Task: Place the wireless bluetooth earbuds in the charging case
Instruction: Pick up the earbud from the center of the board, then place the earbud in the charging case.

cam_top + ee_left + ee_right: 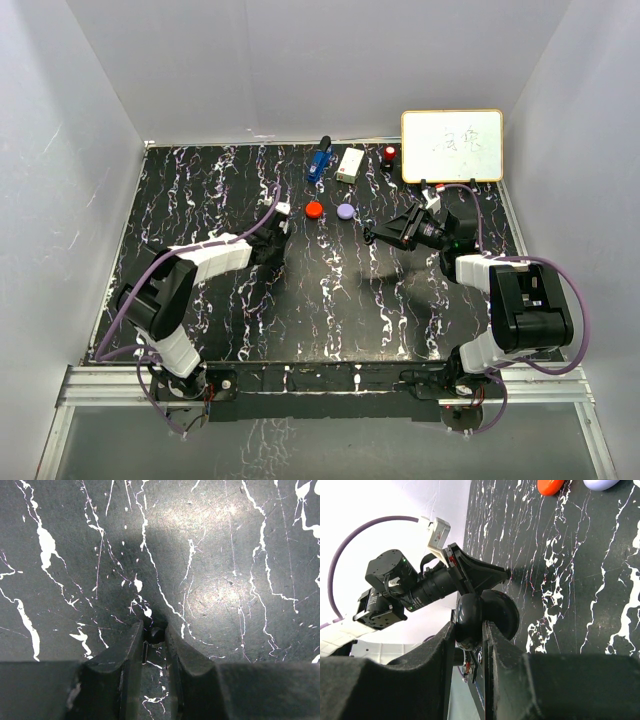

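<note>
left pincer point(152, 629) clamped on black earbud point(157, 636) on worktop point(225, 580), left of red case point(314, 209). right pincer point(470, 626) clamped on black case point(494, 612); right of red case.

Red case point(314, 209) beside lavender case point(346, 212)

Surface point(330, 300): black, marble-patterned, veined in white throughout, with soft glare patches from light above. Walls point(300, 60): plain white panels at left, rear and right. Near edge: aluminium rail point(100, 385). Far right corner: whiteboard point(452, 146), propped upright.
</note>
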